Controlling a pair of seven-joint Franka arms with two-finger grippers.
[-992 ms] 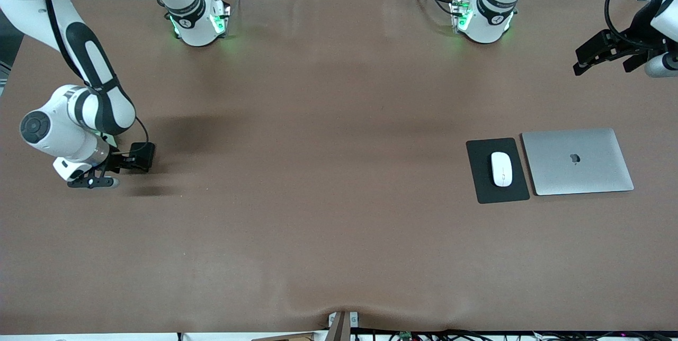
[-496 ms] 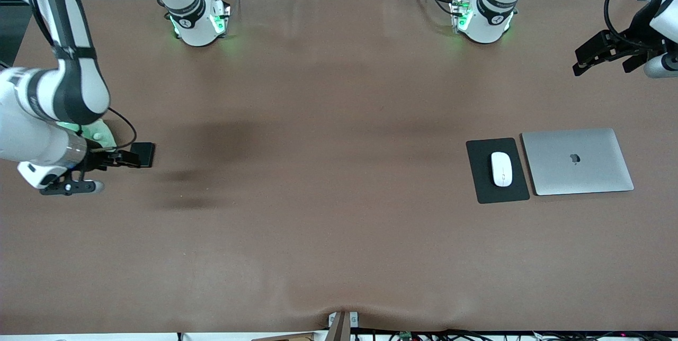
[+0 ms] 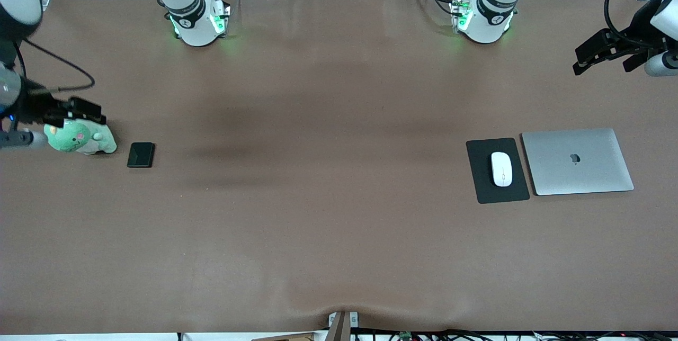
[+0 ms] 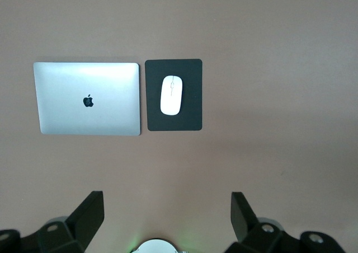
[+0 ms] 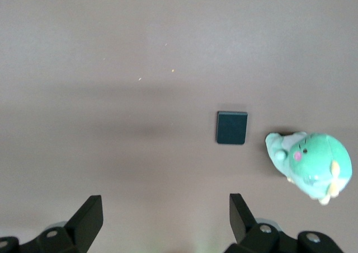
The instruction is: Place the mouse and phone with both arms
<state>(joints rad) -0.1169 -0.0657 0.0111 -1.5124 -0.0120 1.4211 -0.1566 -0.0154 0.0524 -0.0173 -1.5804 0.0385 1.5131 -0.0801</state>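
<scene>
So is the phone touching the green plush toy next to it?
Apart. The right wrist view shows a strip of bare table between the phone and the green plush toy; the front view shows the same gap.

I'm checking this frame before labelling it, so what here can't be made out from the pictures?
- Right gripper: the front view's edge cuts off most of its arm.
- Left gripper: the front view's edge cuts off its wrist.
- Green plush toy: the right gripper covers its top in the front view.
- Phone: too small to tell which face is up.
- Mouse on the black mat: its buttons are too small to see.
</scene>
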